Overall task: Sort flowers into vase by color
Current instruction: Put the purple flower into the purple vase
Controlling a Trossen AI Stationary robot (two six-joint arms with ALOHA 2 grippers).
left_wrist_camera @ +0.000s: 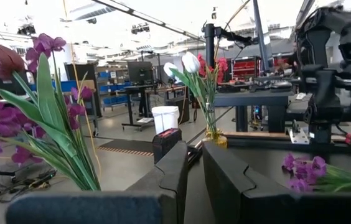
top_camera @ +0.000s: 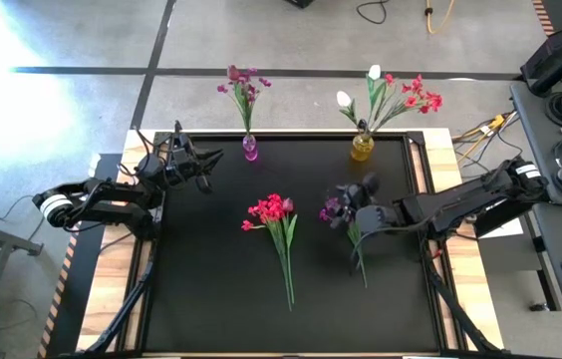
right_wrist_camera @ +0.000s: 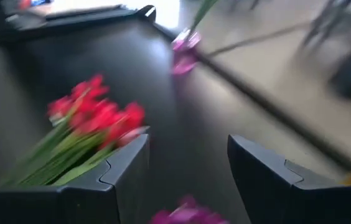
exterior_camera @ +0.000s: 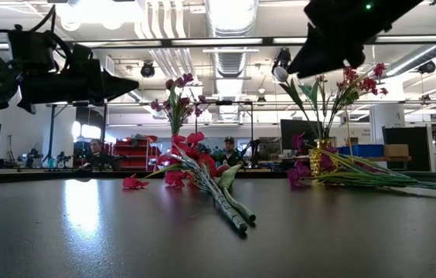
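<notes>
2 small glass vases point(top_camera: 250, 150) hold flowers; 2 loose bunches, red point(top_camera: 272, 210) and purple point(top_camera: 338, 207), lie on the black worktop point(top_camera: 211, 279). Right gripper point(top_camera: 361, 199) jaws open, apparently above purple; left gripper point(top_camera: 206, 170) narrow, empty.

A black mat point(top_camera: 211, 289) covers a wood-edged table point(top_camera: 102, 289) on a grey concrete floor point(top_camera: 82, 40) marked with dark tape lines. Beyond it, white ceiling ducts point(exterior_camera: 229, 15), red shelving point(exterior_camera: 129, 150) and two seated people point(exterior_camera: 94, 154) fill the brightly lit workshop.
</notes>
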